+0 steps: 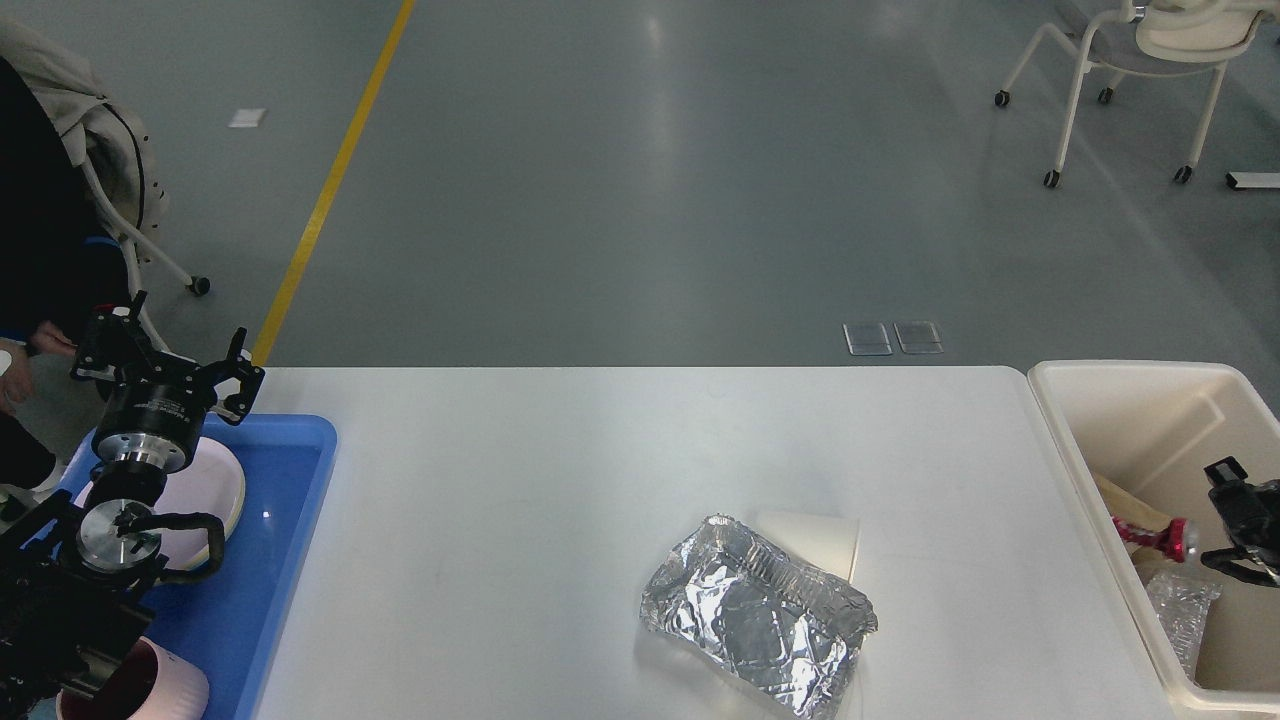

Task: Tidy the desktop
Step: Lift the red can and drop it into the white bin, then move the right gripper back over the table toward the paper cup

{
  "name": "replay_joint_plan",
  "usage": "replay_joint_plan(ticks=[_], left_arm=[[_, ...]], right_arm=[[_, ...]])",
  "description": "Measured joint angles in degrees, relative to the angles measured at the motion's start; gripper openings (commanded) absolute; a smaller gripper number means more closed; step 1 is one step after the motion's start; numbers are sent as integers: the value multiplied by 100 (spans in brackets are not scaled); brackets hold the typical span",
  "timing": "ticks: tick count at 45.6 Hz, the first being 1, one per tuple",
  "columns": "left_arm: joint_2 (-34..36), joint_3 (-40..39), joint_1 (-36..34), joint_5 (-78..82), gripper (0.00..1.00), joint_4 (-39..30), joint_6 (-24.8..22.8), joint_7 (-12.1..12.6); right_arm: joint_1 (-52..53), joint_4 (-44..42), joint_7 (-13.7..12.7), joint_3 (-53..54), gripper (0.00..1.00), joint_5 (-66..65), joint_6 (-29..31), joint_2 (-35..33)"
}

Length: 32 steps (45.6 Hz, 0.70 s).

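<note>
Lying crumpled on matte desktop (520, 520): shiny foil tray (757, 613).

The white desktop (560, 480) carried a crumpled foil tray (757, 615) near its front edge. A white card (818, 535) lay partly under it on the far side.

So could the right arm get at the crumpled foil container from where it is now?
Probably yes: the right claw sits over the bin, and only bare desktop separates it from the foil container.
</note>
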Motion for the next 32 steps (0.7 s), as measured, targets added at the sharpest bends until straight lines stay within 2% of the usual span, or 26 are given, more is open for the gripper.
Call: replay_joint_plan(ticks=[9, 16, 19, 26, 27, 32], left_arm=[[0, 6, 0, 0, 98, 0, 0, 0], [0, 7, 0, -1, 98, 0, 0, 0], [0, 7, 0, 0, 98, 0, 0, 0], [0, 7, 0, 0, 98, 0, 0, 0], [0, 7, 0, 0, 98, 0, 0, 0], [0, 7, 0, -1, 98, 0, 0, 0]], right_arm=[[657, 27, -6, 5, 100, 5, 183, 8], [1542, 57, -30, -154, 100, -92, 895, 132], [1990, 64, -36, -375, 100, -115, 1432, 313], [3025, 94, 11, -946, 100, -122, 3222, 681], [3268, 158, 22, -985, 100, -114, 3653, 788], [3973, 640, 22, -1027, 100, -109, 4669, 1028]])
